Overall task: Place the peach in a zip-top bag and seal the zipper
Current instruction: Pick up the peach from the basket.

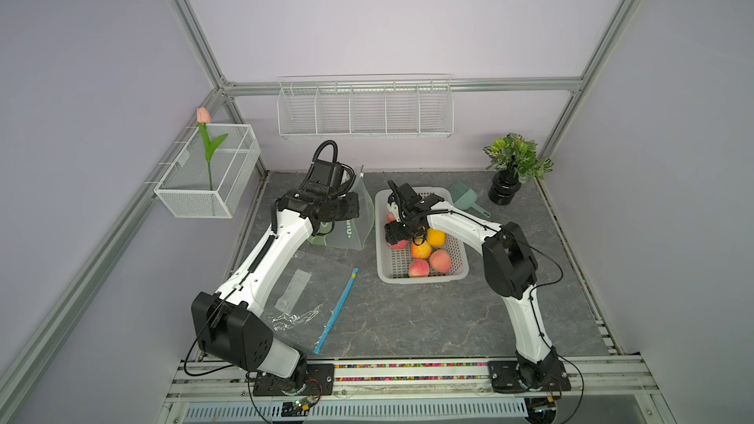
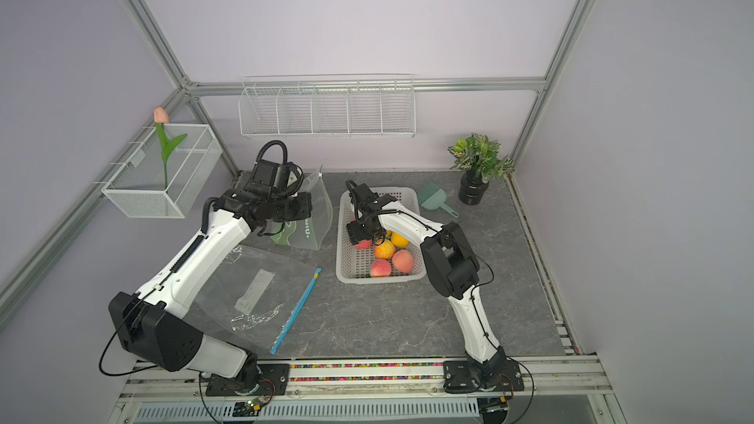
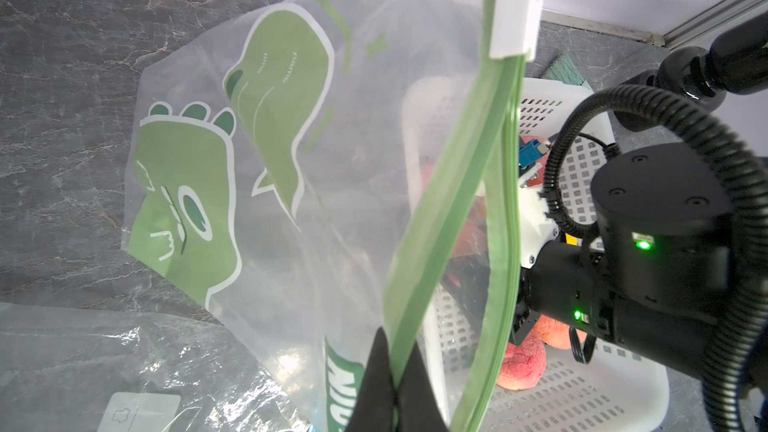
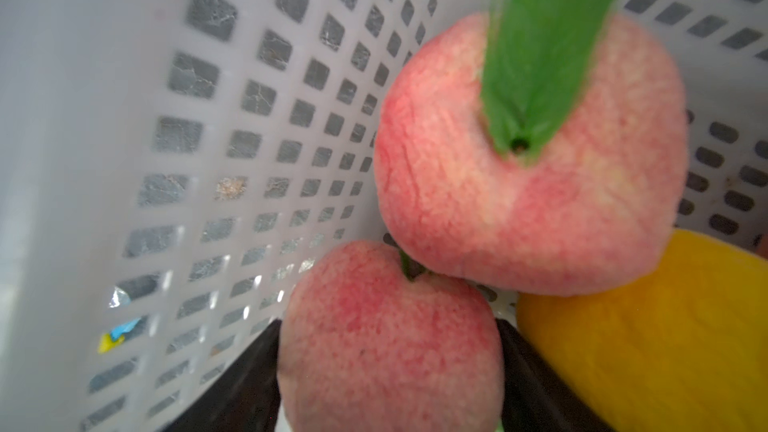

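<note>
Your left gripper is pinched tight on the green zipper of the bag, holding the bag upright just left of the basket. Your right gripper reaches into the basket. Its jaws press both sides of a peach beside the left wall.

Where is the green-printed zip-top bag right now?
In both top views the green-printed zip-top bag is held up by the left gripper, pinched at its zipper edge, just left of the white basket and behind the clear bag lying flat.
</note>
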Robot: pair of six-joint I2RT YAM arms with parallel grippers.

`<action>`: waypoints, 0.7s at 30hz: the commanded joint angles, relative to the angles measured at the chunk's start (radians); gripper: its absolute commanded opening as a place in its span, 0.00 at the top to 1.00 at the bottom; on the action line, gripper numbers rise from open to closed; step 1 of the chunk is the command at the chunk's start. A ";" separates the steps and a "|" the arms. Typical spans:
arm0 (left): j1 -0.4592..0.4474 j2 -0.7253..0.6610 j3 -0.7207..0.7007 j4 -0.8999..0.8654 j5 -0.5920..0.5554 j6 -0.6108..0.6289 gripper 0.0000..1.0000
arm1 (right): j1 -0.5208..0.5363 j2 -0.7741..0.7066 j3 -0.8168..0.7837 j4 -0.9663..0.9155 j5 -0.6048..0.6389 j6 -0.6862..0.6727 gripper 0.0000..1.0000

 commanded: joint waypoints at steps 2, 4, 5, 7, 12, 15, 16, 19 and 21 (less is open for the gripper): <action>0.005 -0.016 0.019 0.012 0.007 -0.016 1.00 | -0.031 -0.141 -0.099 0.106 -0.093 0.084 0.27; 0.005 -0.018 0.015 0.021 0.007 -0.026 1.00 | -0.048 -0.203 -0.155 0.179 -0.132 0.109 0.28; 0.005 -0.018 0.013 0.025 0.006 -0.031 1.00 | -0.057 -0.235 -0.180 0.208 -0.146 0.120 0.28; 0.005 -0.020 0.010 0.032 0.007 -0.039 1.00 | -0.071 -0.290 -0.221 0.249 -0.165 0.139 0.28; 0.005 -0.009 0.007 0.037 0.013 -0.051 1.00 | -0.091 -0.415 -0.296 0.324 -0.193 0.164 0.28; 0.005 -0.008 0.006 0.044 0.028 -0.062 1.00 | -0.094 -0.462 -0.299 0.337 -0.239 0.154 0.28; 0.006 -0.008 0.004 0.048 0.035 -0.066 1.00 | -0.094 -0.477 -0.302 0.354 -0.268 0.154 0.28; 0.006 -0.008 0.000 0.063 0.061 -0.069 1.00 | -0.088 -0.510 -0.315 0.417 -0.358 0.152 0.28; 0.005 -0.005 0.000 0.065 0.068 -0.074 1.00 | -0.074 -0.524 -0.317 0.453 -0.396 0.149 0.29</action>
